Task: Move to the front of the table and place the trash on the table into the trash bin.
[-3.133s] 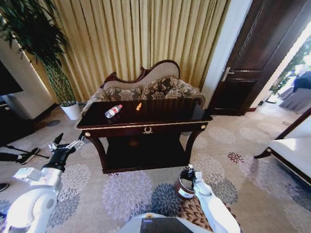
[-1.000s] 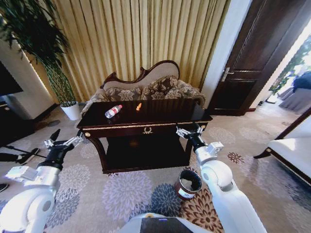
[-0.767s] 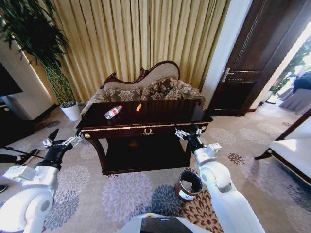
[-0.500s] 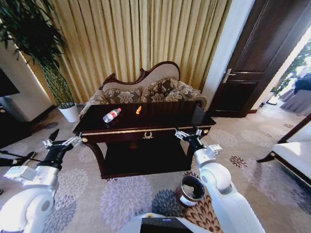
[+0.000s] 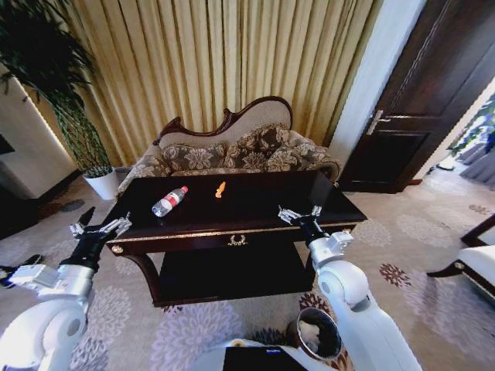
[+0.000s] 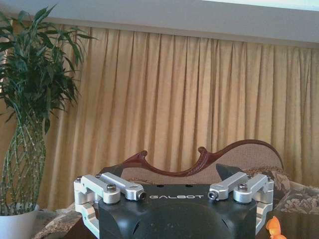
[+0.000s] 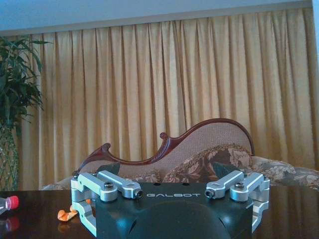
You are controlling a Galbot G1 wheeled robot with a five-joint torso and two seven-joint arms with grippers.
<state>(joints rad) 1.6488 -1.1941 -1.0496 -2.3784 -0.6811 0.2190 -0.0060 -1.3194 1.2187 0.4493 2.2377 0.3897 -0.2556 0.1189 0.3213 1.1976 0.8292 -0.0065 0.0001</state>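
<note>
Head view shows the robot standing at the front of the long dark glossy wooden table with gold trim (image 5: 255,202), so the approach looks about finished, while the clearing has not begun: all the litter I can make out lies on the tabletop and neither gripper holds anything.

Going left to right: the left gripper (image 5: 99,229) hovers off the table's left front corner, fingers spread and empty. Next, on the left part of the top, lies one clear plastic bottle with a red cap and white-red label (image 5: 168,201) on its side. A little to its right and farther back sits one small orange piece (image 5: 220,189), well apart from the bottle. I can count no other scraps on the top. The right gripper (image 5: 300,215) hangs over the table's right front edge, fingers spread, empty too. On the carpet just below and beside the right arm stands one small round dark brown bucket with a shiny rim (image 5: 315,334), with something pale inside that I cannot identify.

So, by my judgement: two pieces to pick up, one bin to receive them, two open grippers free.
</note>
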